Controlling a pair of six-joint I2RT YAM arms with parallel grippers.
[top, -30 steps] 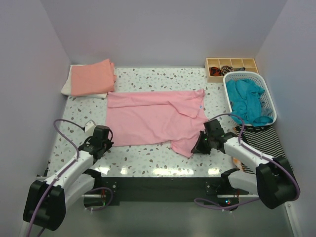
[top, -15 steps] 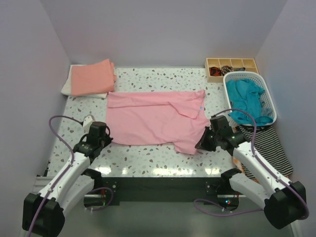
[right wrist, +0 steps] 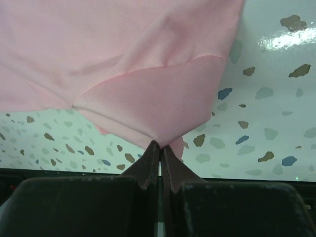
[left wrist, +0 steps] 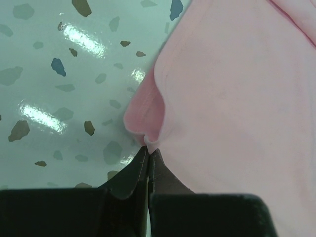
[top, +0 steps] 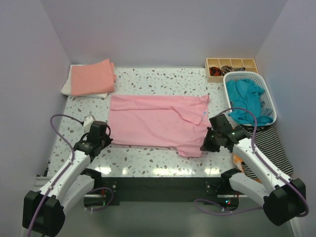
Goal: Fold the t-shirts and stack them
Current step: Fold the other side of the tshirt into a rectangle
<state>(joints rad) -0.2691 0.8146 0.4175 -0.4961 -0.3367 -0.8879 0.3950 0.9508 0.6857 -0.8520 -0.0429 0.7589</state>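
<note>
The light pink t-shirt (top: 155, 121) lies spread across the middle of the speckled table. My left gripper (top: 104, 139) is shut on its near left corner, the pinched edge showing in the left wrist view (left wrist: 148, 136). My right gripper (top: 205, 146) is shut on its near right corner, lifted a little off the table, as the right wrist view shows (right wrist: 163, 136). A folded salmon-orange t-shirt (top: 91, 76) lies on a white one (top: 65, 88) at the back left. A teal t-shirt (top: 247, 98) sits crumpled in the basket.
A white basket (top: 266, 101) stands at the right edge. A wooden divided tray (top: 231, 63) stands behind it. A striped black-and-white cloth (top: 264, 143) lies by the right arm. Walls close in on three sides.
Both grippers stayed shut on the pink t-shirt's near corners. The right gripper moved right and the shirt got pulled flatter and wider, its back edge straightening.
</note>
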